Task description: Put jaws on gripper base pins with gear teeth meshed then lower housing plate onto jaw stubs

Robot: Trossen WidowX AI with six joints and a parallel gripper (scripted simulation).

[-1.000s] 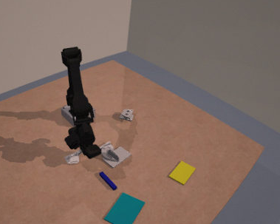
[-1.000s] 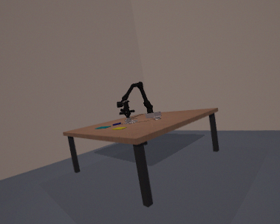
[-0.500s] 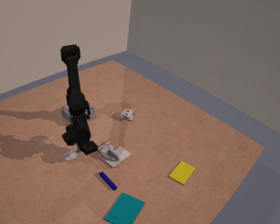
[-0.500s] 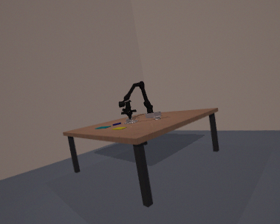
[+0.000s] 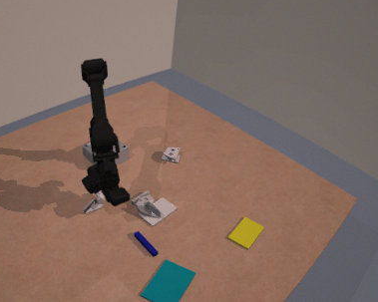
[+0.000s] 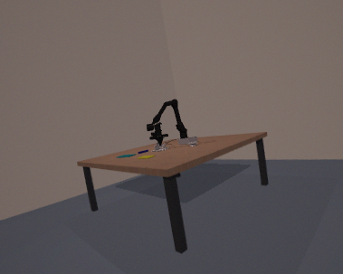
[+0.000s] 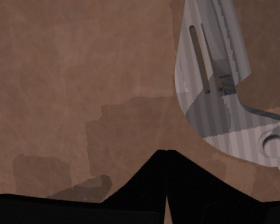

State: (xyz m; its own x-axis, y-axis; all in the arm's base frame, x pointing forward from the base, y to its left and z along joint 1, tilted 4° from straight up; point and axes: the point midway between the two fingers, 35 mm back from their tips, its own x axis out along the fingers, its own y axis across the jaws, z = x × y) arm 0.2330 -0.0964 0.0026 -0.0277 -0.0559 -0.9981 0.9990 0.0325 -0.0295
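Note:
The gripper base (image 5: 165, 209) lies flat in the top view, with a grey jaw (image 5: 153, 209) over its left part; whether it is seated on a pin is too small to tell. Another pale jaw (image 5: 92, 206) lies on the table left of the base, partly behind the arm. The housing plate (image 5: 172, 153) (image 6: 193, 144) lies farther back, near the robot's mount. My gripper (image 7: 165, 159) (image 6: 160, 144) is shut and empty, pointing down. In the wrist view a slotted jaw (image 7: 212, 112) with a round hole lies to the right of the fingertips, apart from them; which jaw it is I cannot tell.
A blue bar (image 5: 146, 243) lies in front of the base. A teal sheet (image 5: 169, 281) (image 6: 126, 155) and a yellow sheet (image 5: 246, 232) (image 6: 147, 157) lie farther forward. The grey mount block (image 5: 120, 153) stands at the arm's foot.

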